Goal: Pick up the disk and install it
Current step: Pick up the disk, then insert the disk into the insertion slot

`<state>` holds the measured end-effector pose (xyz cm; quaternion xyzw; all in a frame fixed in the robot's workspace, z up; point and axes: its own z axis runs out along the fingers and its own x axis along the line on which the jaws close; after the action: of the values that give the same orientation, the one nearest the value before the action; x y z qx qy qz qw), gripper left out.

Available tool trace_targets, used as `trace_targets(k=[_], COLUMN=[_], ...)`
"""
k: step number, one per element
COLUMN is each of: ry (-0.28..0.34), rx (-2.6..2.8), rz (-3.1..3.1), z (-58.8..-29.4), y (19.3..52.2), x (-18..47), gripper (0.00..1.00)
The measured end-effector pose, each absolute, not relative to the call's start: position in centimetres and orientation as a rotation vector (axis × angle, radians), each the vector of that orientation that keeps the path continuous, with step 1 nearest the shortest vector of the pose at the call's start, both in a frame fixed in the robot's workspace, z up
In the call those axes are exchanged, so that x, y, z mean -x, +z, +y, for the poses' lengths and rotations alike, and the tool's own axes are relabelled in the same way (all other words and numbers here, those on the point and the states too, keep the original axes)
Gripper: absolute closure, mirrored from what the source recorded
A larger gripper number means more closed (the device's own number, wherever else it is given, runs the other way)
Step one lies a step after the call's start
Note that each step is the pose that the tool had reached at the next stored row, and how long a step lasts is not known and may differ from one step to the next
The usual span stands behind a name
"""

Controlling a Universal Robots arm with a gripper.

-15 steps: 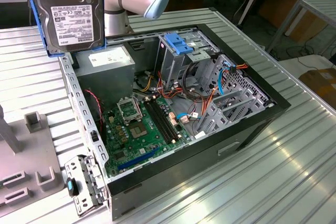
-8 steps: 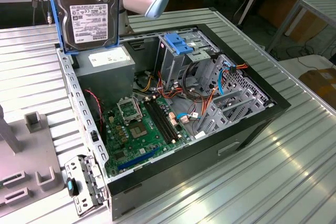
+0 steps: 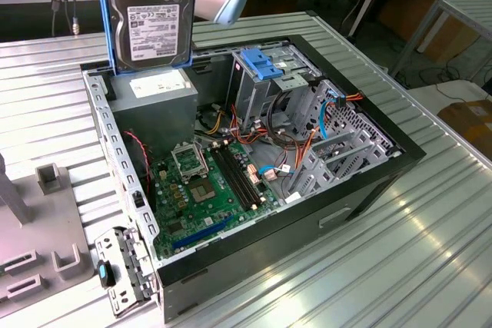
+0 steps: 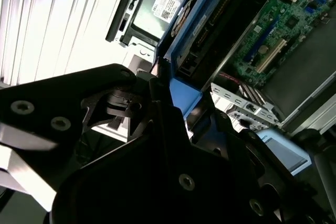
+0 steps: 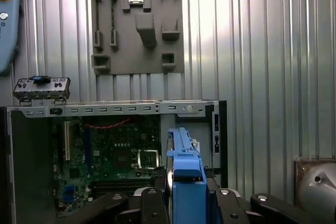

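The disk [image 3: 151, 17] hangs upright in the air above the back corner of the open computer case [image 3: 254, 255], at the exterior view's left. Its label faces the exterior camera and its bright blue carrier frame runs down both sides. In the first wrist view my gripper [image 5: 185, 195] is shut on the disk [image 5: 184, 166], with black fingers [image 5: 152, 203] pressing on either side of the blue carrier's edge. In the second wrist view the disk [image 4: 205, 24] reaches out from the gripper's dark body over the case.
Below the disk lie the grey power supply [image 3: 157, 86] and the green motherboard [image 3: 207, 190]. A drive cage with a paler blue bracket [image 3: 261, 63] stands at the case's far side. A grey fixture plate [image 3: 31, 259] and a metal bracket [image 3: 123, 270] sit on the ribbed table.
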<state>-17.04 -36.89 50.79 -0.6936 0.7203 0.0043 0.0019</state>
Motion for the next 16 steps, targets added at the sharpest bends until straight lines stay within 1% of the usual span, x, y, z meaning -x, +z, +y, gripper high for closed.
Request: trace_targets(k=[9,16], ry=[0.014,0.014], rx=[2.174,2.174], rz=[2.263,2.263], z=[-36.9,-36.9], y=[50.7,50.7], x=[12.8,12.6], gripper=[0.63,0.63])
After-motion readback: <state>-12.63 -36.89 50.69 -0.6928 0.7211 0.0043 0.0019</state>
